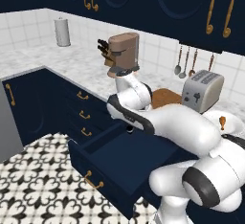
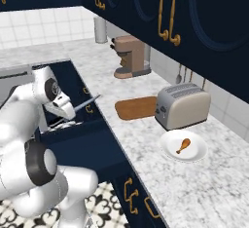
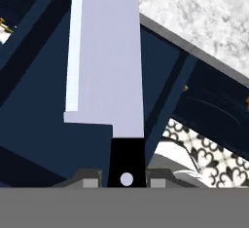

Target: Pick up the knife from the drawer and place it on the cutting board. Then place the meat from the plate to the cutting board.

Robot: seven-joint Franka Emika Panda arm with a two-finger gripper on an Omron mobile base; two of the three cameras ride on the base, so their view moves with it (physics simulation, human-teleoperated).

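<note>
My gripper is shut on the black handle of the knife, whose silver blade points away from the hand over the open navy drawer. In the right base view the gripper holds the knife above the drawer, with the blade aimed toward the counter edge. The drawer stands pulled out below the counter. The brown cutting board lies on the counter beside the toaster. The meat rests on the white plate past the toaster.
A silver toaster stands between board and plate. A brown knife block sits further along the counter, with a paper towel roll in the far corner. Utensils hang on the wall under dark upper cabinets.
</note>
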